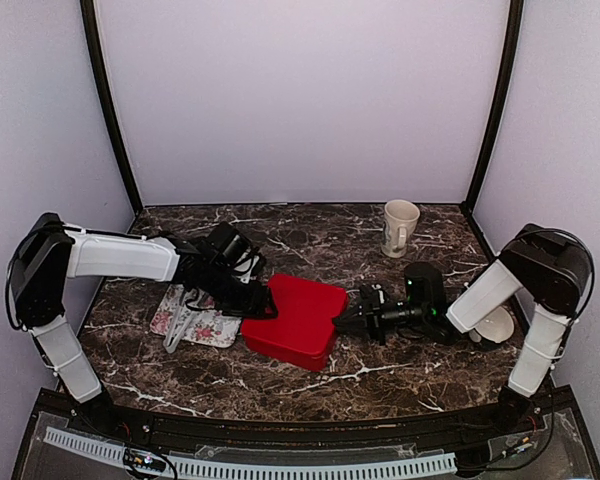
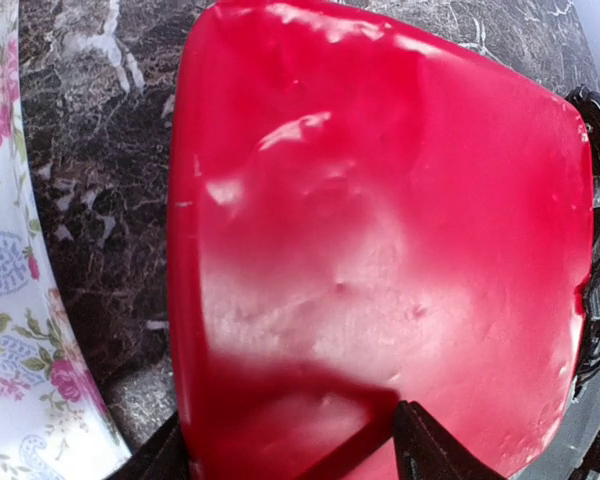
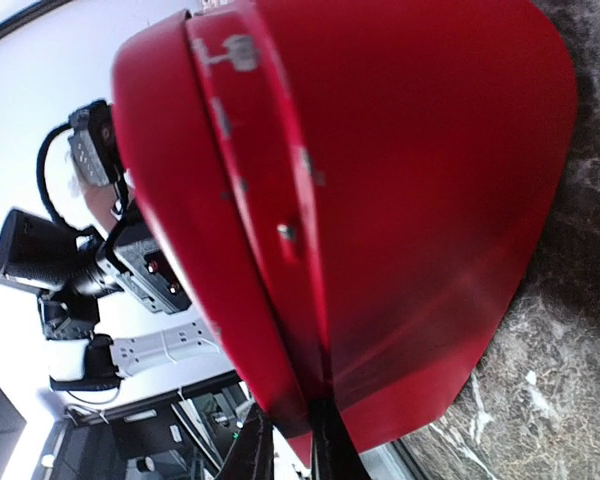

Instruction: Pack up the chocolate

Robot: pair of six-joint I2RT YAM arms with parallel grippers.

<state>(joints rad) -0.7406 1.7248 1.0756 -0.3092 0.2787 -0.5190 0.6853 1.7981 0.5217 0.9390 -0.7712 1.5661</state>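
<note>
The marble table (image 1: pixel 380 375) carries a closed red rectangular box (image 1: pixel 297 318) at its middle. No chocolate shows, so I'd guess it's inside. The left gripper (image 1: pixel 261 307) spreads its fingers over the box's left end, and the right gripper (image 1: pixel 343 322) pinches its right edge. I'd keep the box pinned and move the lid (image 2: pixel 380 200) evenly, without skewing it. I can't make out any label or writing.

Red box (image 1: pixel 296 320): glossy plastic with rounded corners, lid down. Lies flat and slightly askew, just below centre of the overhead frame. In the right wrist view the seam between lid and base shows as a thin closed line. The chocolate is hidden in every view.
</note>
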